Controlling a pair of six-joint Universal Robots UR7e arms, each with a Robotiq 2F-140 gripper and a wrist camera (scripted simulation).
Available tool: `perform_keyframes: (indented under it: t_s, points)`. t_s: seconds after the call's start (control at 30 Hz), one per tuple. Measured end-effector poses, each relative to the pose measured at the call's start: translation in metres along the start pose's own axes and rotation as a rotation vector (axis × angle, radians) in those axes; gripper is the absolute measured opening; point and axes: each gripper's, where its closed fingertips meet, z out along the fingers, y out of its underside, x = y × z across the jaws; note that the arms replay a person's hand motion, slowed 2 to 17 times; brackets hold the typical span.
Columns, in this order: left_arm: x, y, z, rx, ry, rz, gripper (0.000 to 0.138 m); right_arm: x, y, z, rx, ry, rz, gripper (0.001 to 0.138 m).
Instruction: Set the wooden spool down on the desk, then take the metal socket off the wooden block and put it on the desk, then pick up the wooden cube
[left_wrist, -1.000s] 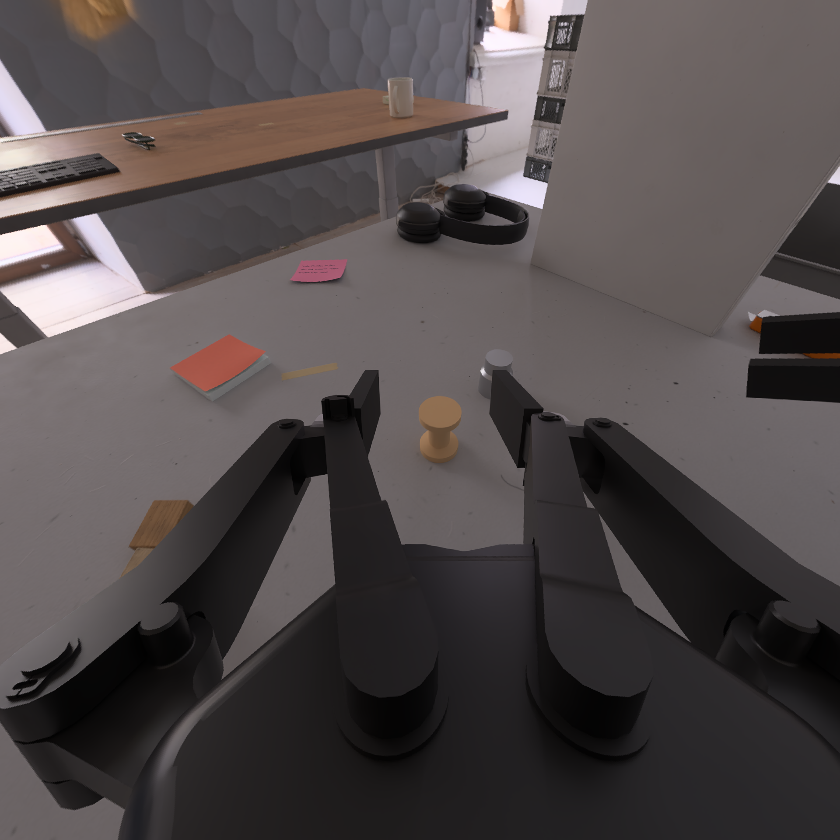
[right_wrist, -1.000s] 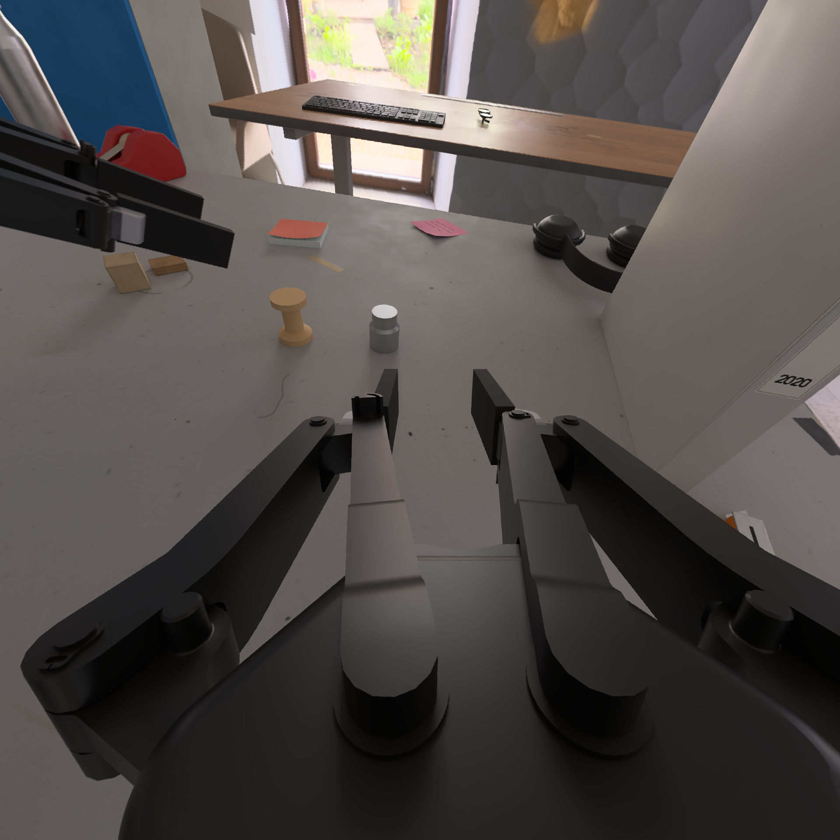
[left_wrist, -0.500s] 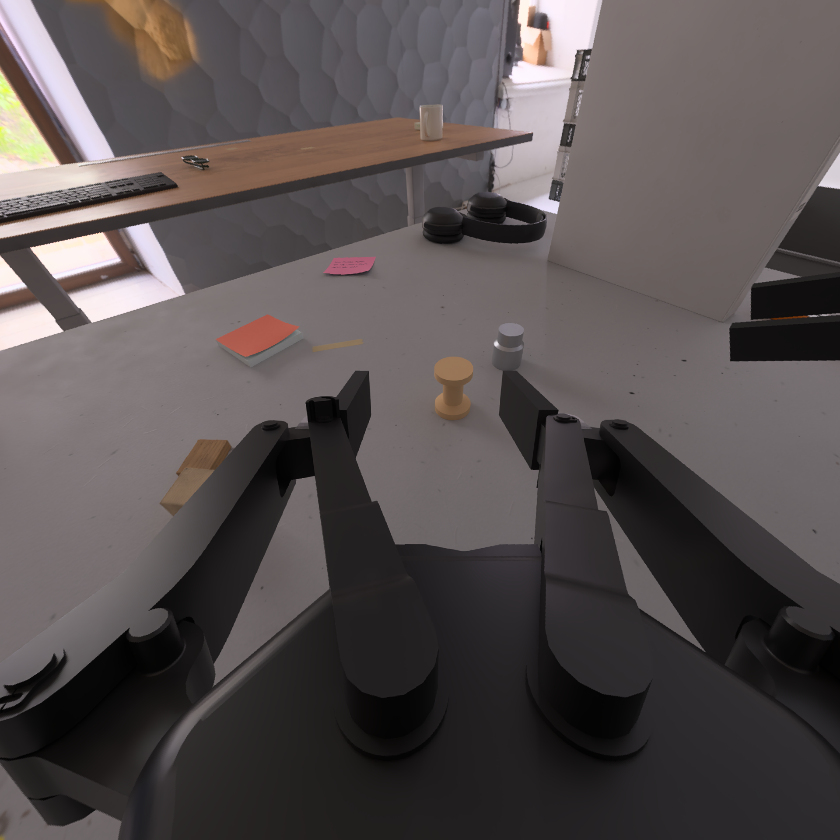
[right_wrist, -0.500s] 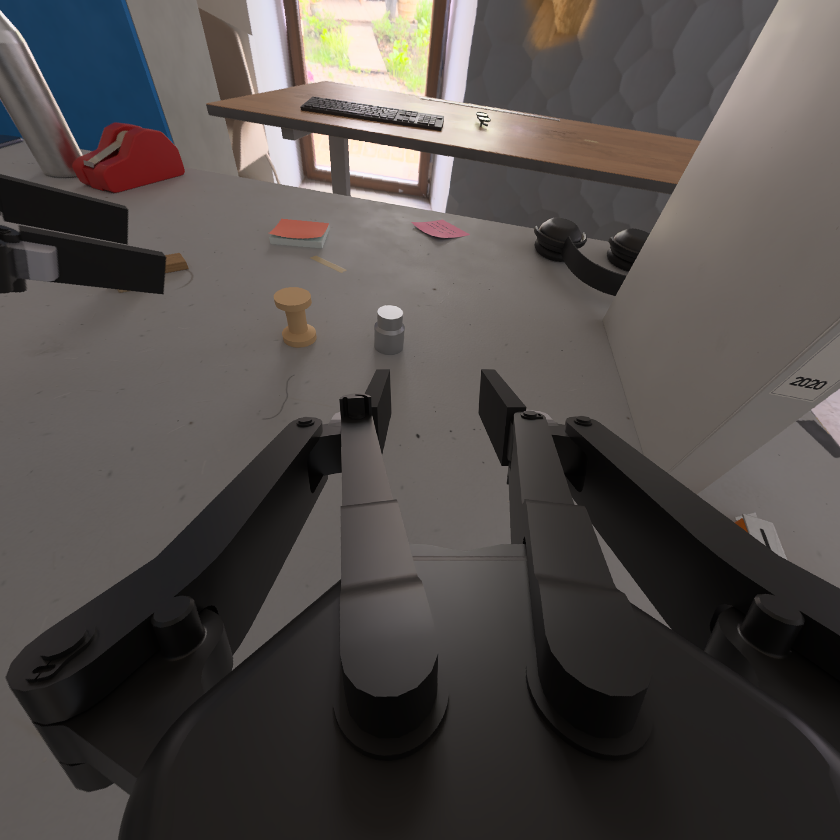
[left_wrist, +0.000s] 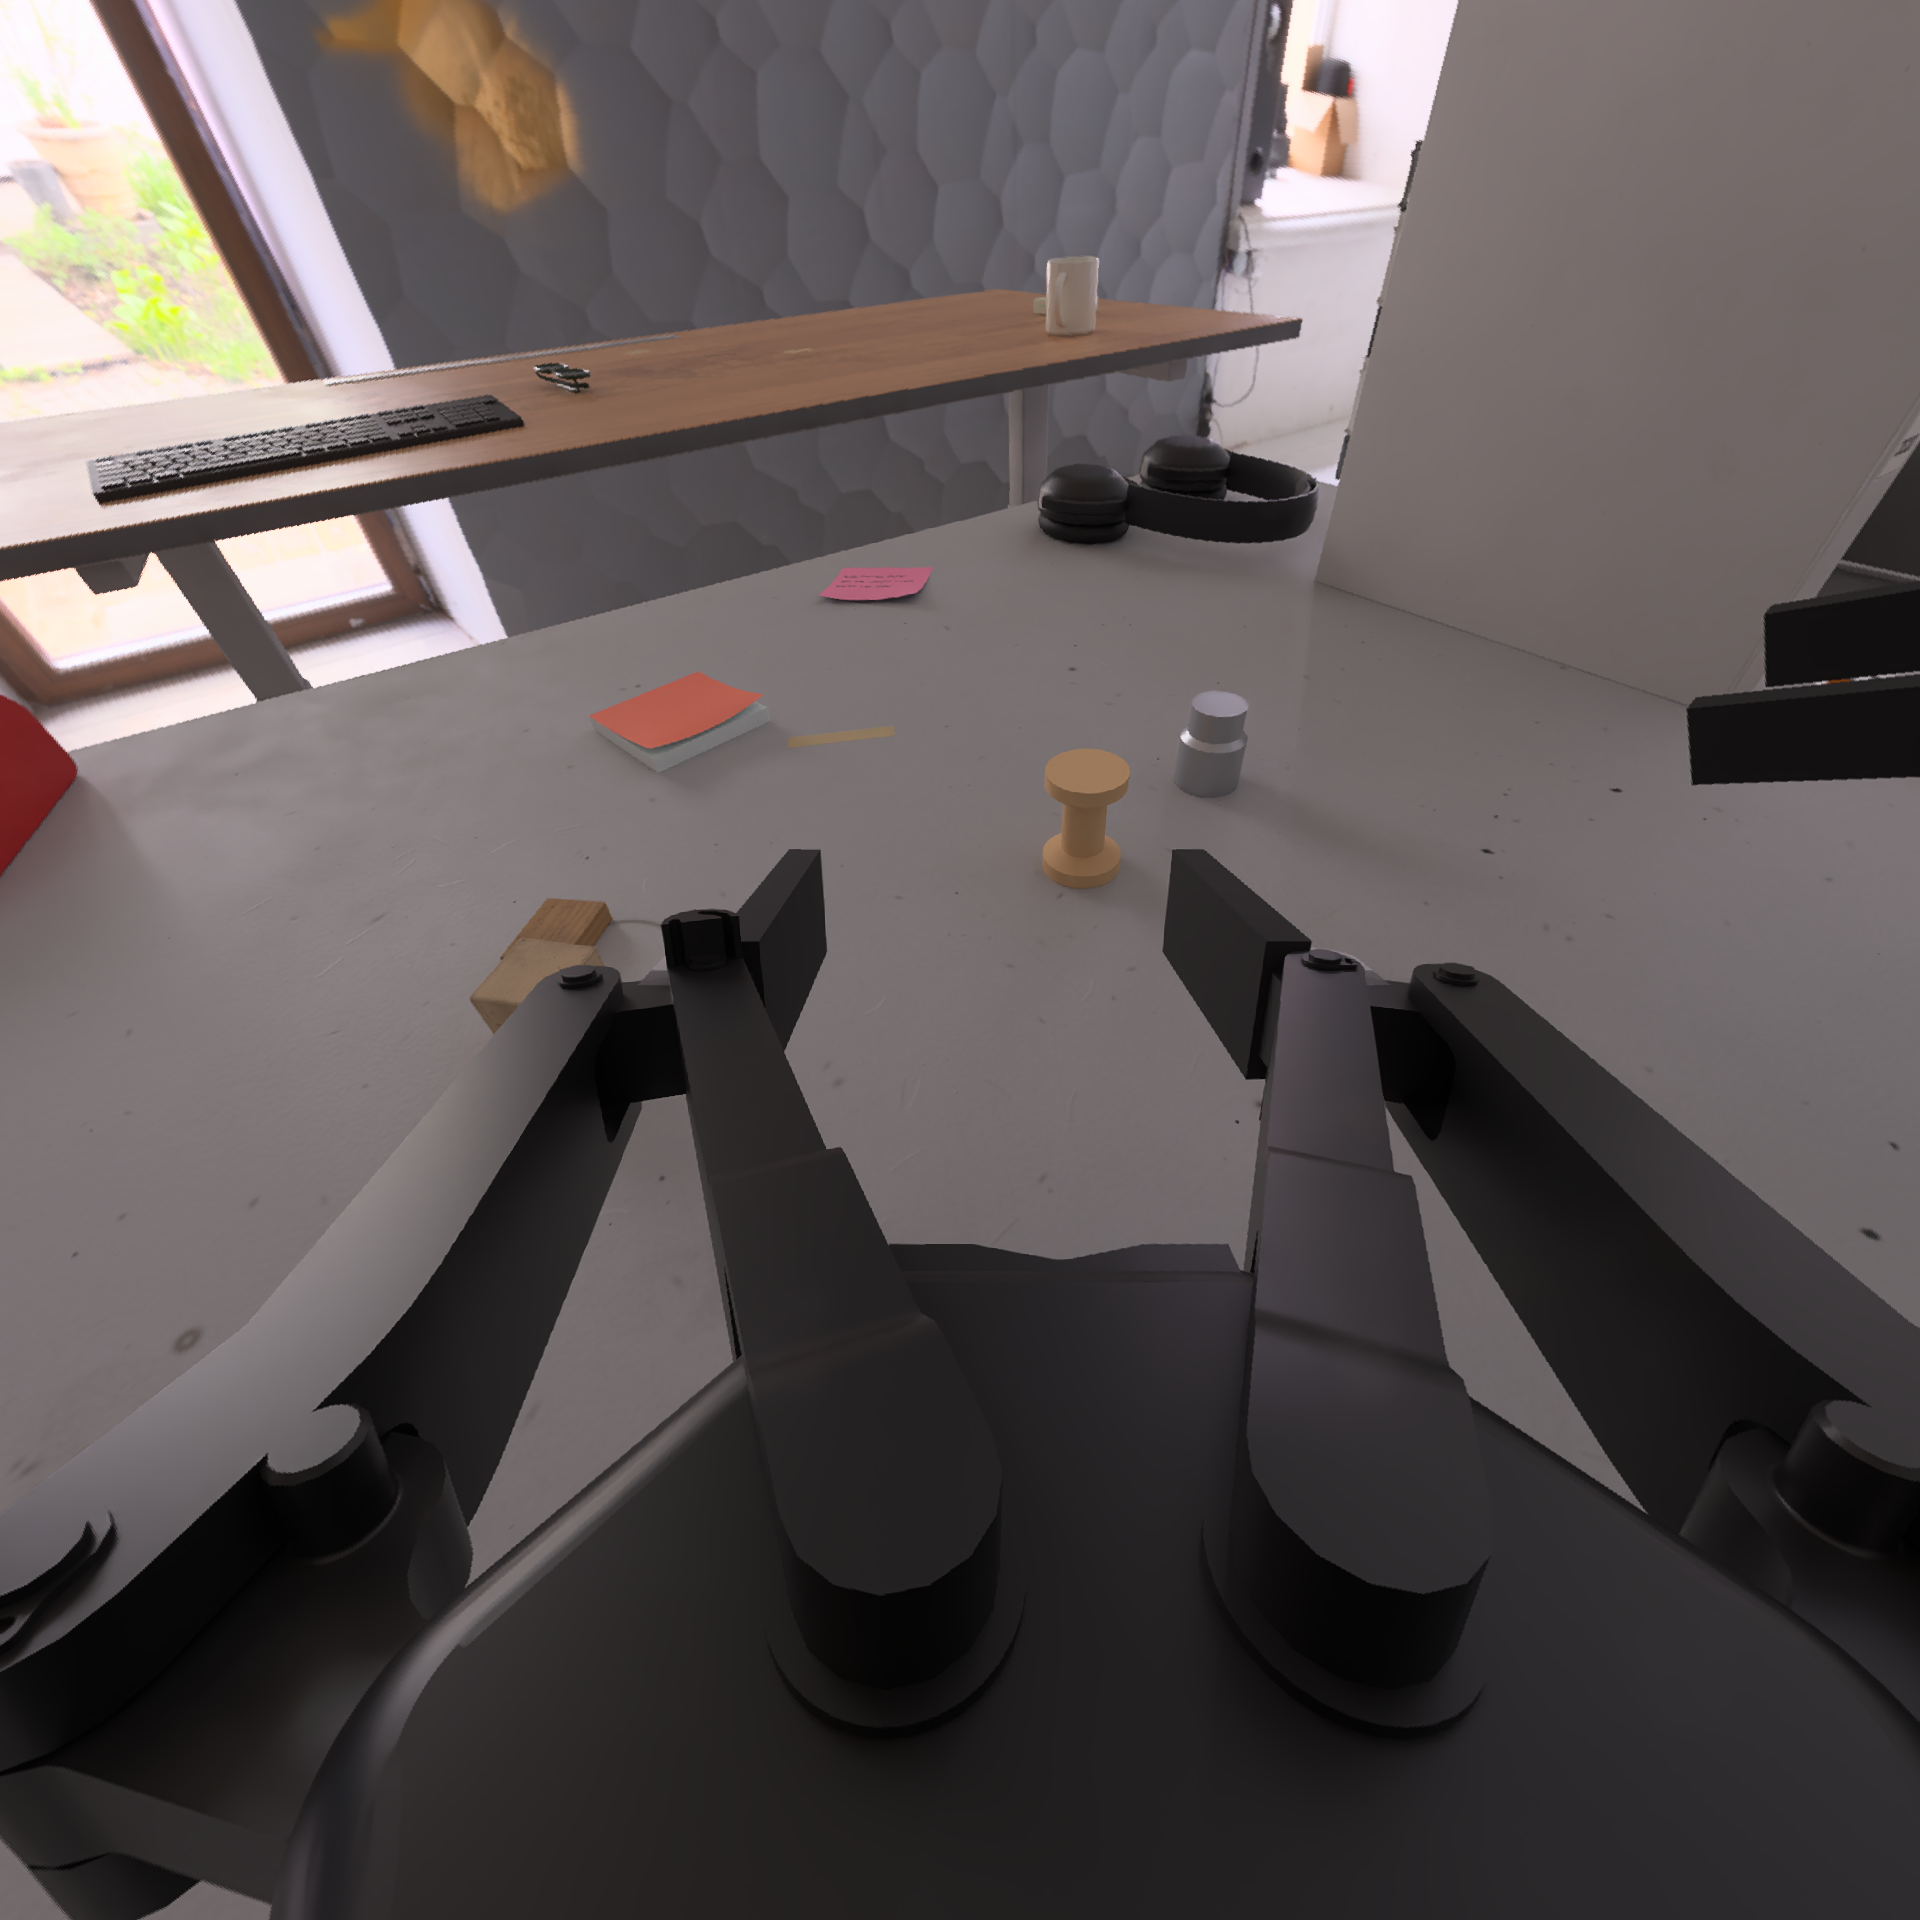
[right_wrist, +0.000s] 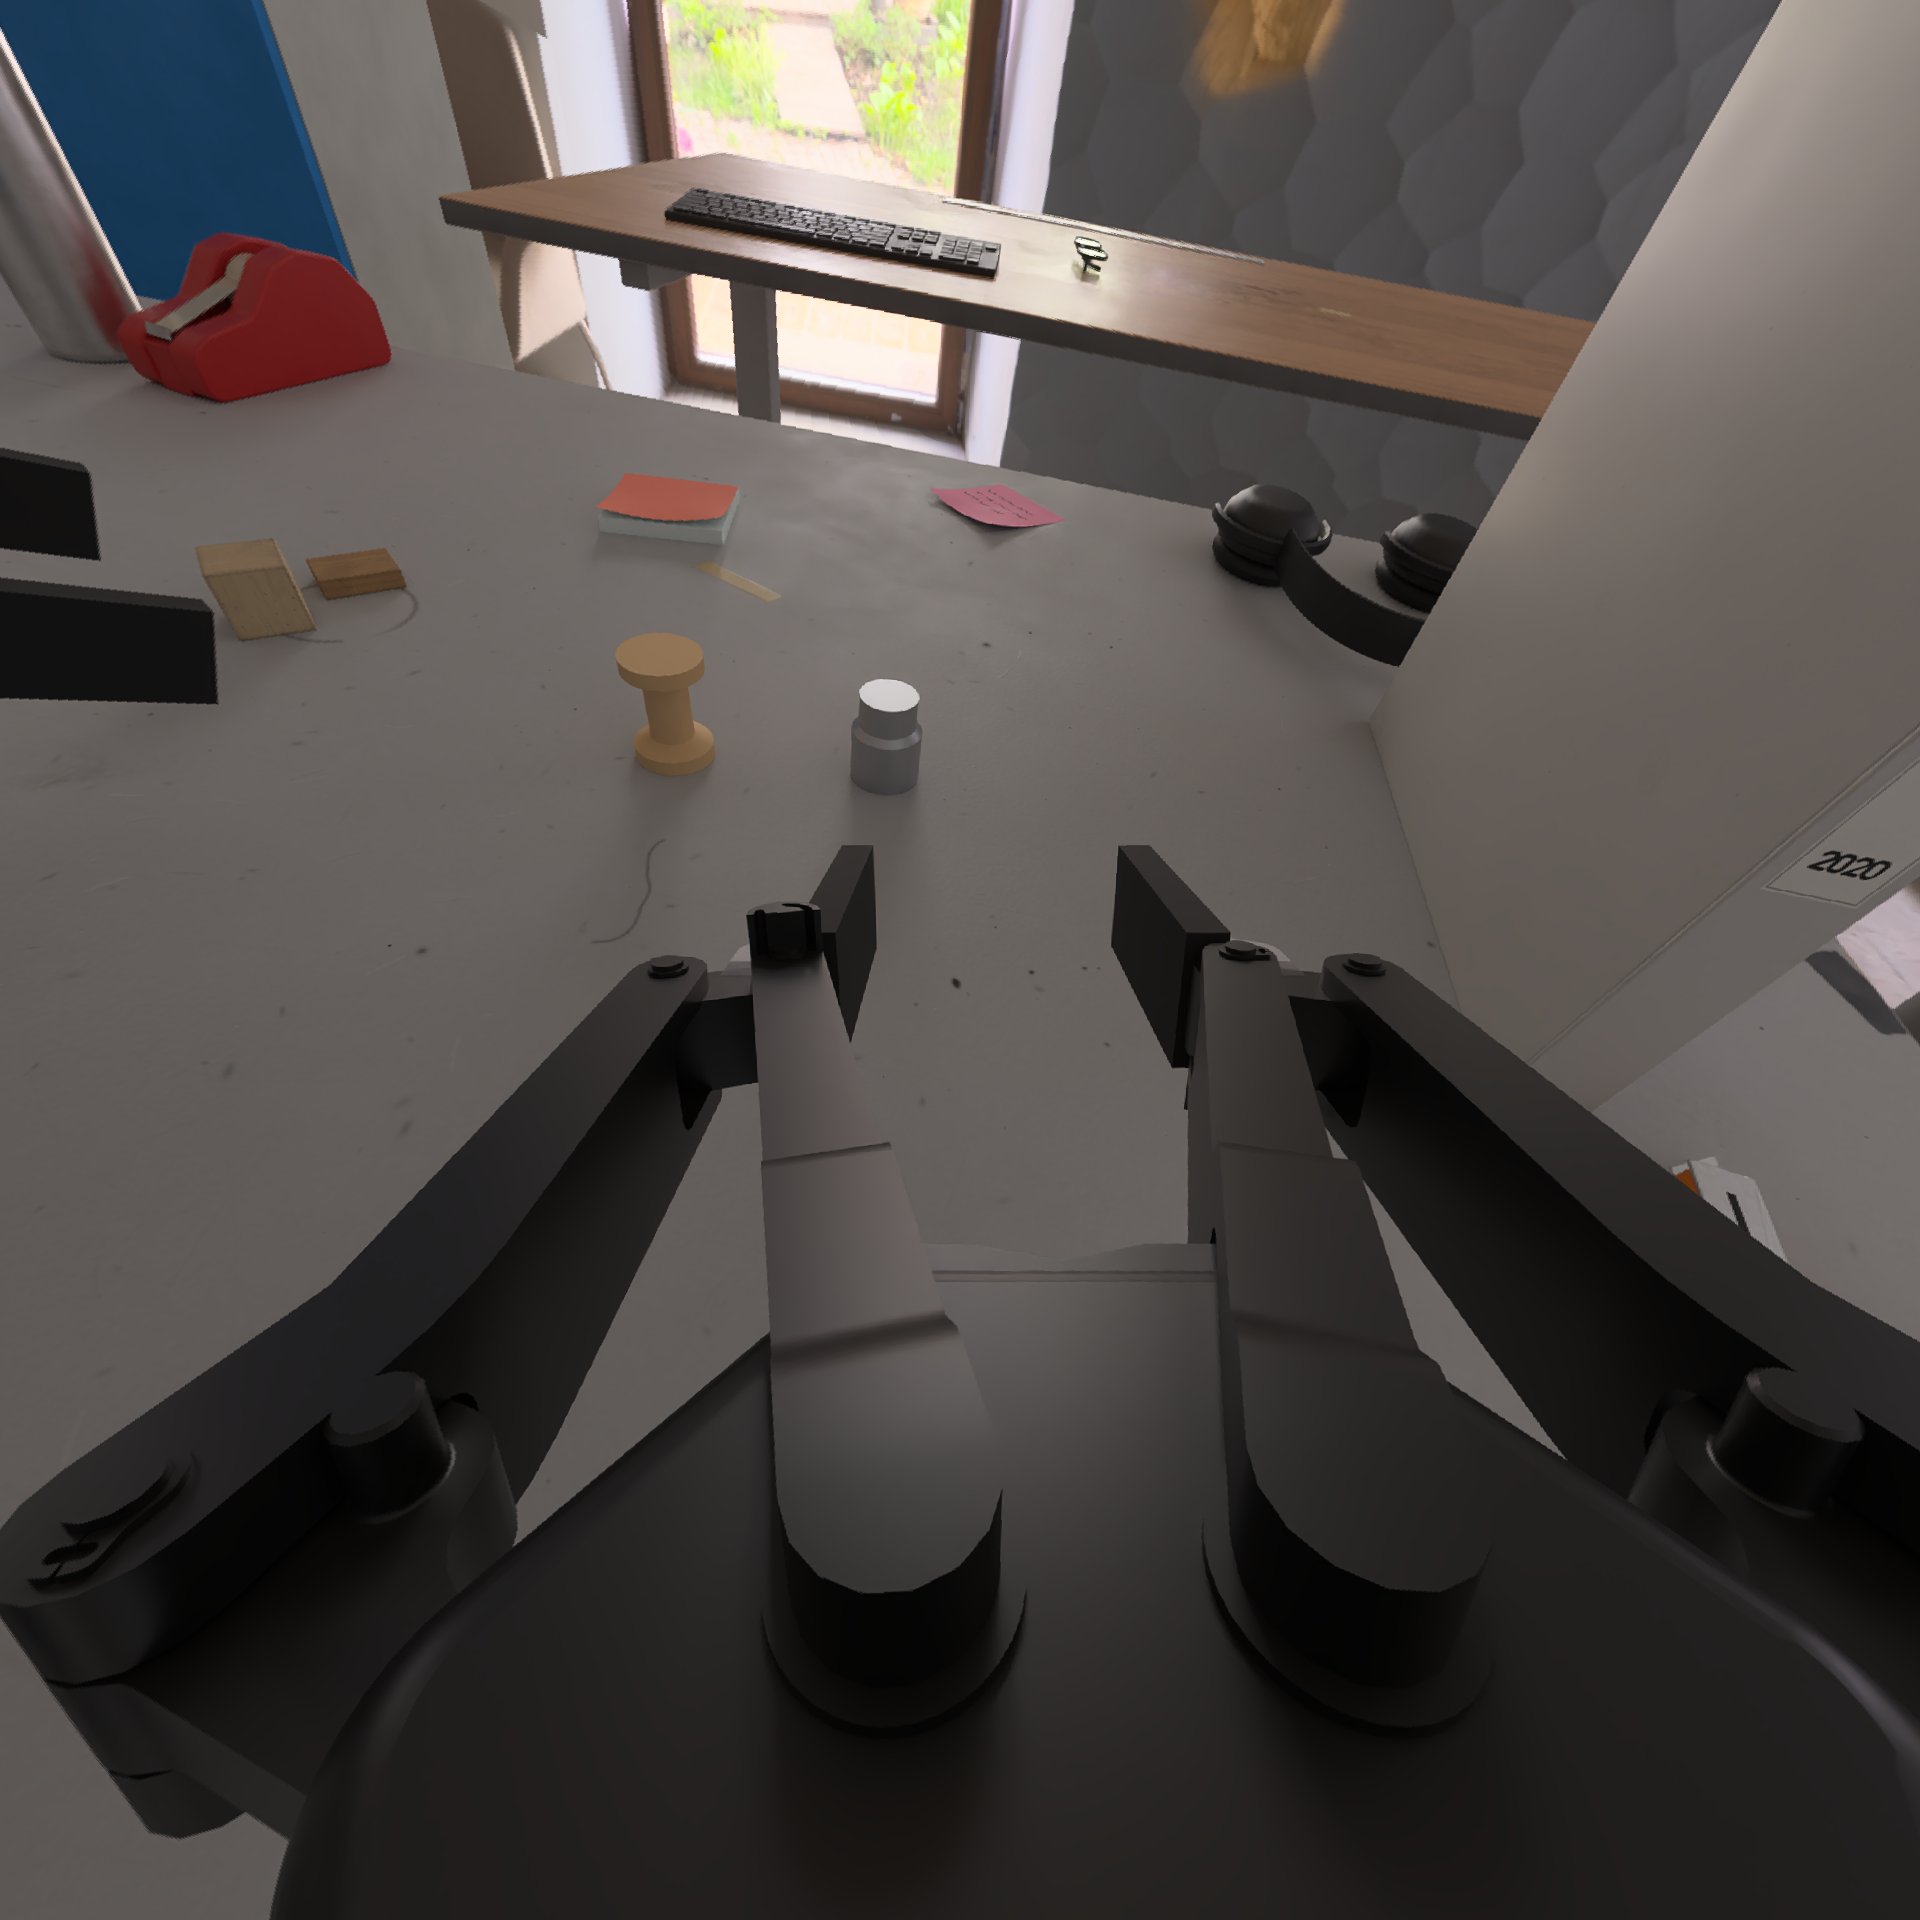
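The wooden spool stands upright on the grey desk, with the metal socket standing just right of it. They also show in the right wrist view as the spool and the socket. The pale wooden cube and a flat darker wooden block lie at the left; the left wrist view shows the cube and the block, partly hidden by my left finger. My left gripper is open and empty, short of the spool. My right gripper is open and empty, short of the socket.
An orange notepad, a pink sticky note and black headphones lie farther back. A white panel stands at the right. A red tape dispenser sits far left. A wooden desk with a keyboard stands behind.
My left gripper has drawn back and swung left, away from the spool, and the cube now shows nearer the tip of its left finger. My right gripper has backed off slightly. Both stay open.
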Motion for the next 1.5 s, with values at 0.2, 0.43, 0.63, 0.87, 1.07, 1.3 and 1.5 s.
perform_keyframes:
  t_s: [0.2, 0.43, 0.63, 0.87, 1.07, 1.3, 1.5]
  points:
    - [-0.004, 0.007, -0.011, 0.008, -0.006, -0.042, 0.087, -0.001, 0.002, 0.001, -0.001, 0.003, 0.004, 0.065]
    - [-0.011, 0.017, -0.019, -0.015, -0.018, -0.089, 0.088, -0.002, 0.006, 0.002, -0.008, 0.002, 0.011, 0.068]
    - [-0.015, 0.022, -0.026, -0.021, -0.026, -0.113, 0.088, -0.002, 0.008, 0.002, -0.011, 0.000, 0.015, 0.069]
    - [-0.022, 0.027, -0.032, -0.030, -0.046, -0.128, 0.087, -0.003, 0.011, 0.002, -0.013, -0.003, 0.023, 0.069]
    - [-0.027, 0.030, -0.036, -0.041, -0.057, -0.135, 0.087, -0.004, 0.012, 0.002, -0.016, -0.008, 0.025, 0.069]
    - [-0.030, 0.031, -0.039, -0.043, -0.060, -0.138, 0.086, -0.005, 0.015, 0.004, -0.027, -0.013, 0.021, 0.068]
    - [-0.032, 0.032, -0.040, -0.047, -0.065, -0.135, 0.086, -0.005, 0.015, 0.005, -0.032, -0.014, 0.016, 0.068]
